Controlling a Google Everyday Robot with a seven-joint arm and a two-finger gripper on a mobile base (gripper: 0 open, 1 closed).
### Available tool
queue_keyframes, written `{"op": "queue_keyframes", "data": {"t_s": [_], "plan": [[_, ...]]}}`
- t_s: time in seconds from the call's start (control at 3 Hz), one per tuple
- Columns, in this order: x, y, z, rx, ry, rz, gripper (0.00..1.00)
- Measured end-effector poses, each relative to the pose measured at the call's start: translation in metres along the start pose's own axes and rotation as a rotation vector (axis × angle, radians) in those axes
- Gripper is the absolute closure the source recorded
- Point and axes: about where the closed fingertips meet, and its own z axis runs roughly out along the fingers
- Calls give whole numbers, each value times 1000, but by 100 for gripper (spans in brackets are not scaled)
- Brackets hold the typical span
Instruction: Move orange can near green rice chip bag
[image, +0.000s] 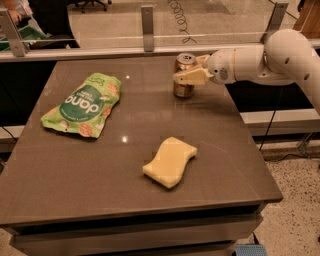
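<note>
The orange can (182, 89) stands upright at the far right of the dark table (75, 180). My gripper (192, 70) reaches in from the right and is closing on the can's upper half; one pale finger (192, 77) crosses its front and the other is behind it. The green rice chip bag (82, 105) lies flat at the table's left, well apart from the can.
A pale yellow sponge (170, 161) lies near the middle front of the table. A rail with metal posts (147, 22) and a glass panel run along the far edge. My white arm (280, 57) spans the right edge.
</note>
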Motion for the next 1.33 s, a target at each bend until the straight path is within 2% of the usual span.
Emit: {"op": "queue_keyframes", "data": {"t_s": [0.33, 0.67, 1.0, 1.33], "plan": [[-5, -2, -8, 7, -2, -13, 88], [-5, -1, -5, 3, -2, -13, 100], [-21, 19, -11, -3, -13, -10, 100], [-42, 55, 2, -70, -48, 9, 100]]}}
